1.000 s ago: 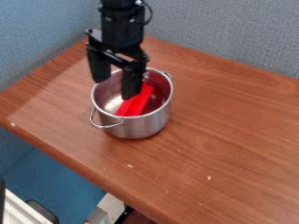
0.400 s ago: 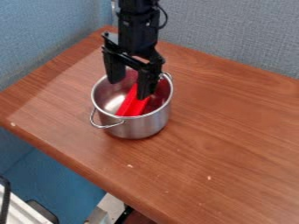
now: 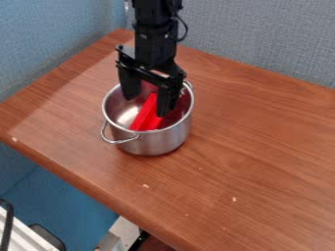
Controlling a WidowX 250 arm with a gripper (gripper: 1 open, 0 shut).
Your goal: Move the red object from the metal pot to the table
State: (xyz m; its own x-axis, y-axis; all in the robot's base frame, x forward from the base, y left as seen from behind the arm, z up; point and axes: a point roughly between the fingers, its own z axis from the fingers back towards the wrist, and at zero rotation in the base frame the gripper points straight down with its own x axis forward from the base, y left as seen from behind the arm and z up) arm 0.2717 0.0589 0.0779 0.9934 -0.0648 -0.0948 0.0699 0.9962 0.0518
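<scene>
The shiny metal pot [image 3: 164,137] stands on the reddish-brown table [image 3: 249,167], its wire loop handle facing the front left. Inside it the red object [image 3: 157,111] leans slantwise, its lower end on the pot's floor and its reflection glowing red on the steel. My black gripper [image 3: 149,95] points straight down and is open, with its fingers reaching into the pot. One finger stands to the left of the block and the other to its right near the pot's wall. Whether a finger touches the block cannot be made out.
The table's left and front edges drop off to a blue floor and wall. Bare wood stretches to the right and front of the pot.
The gripper has shifted right and sunk, so its fingers now sit deeper in the pot on either side of the red object. The jaws stayed wide apart, and the pot and block have not moved.
</scene>
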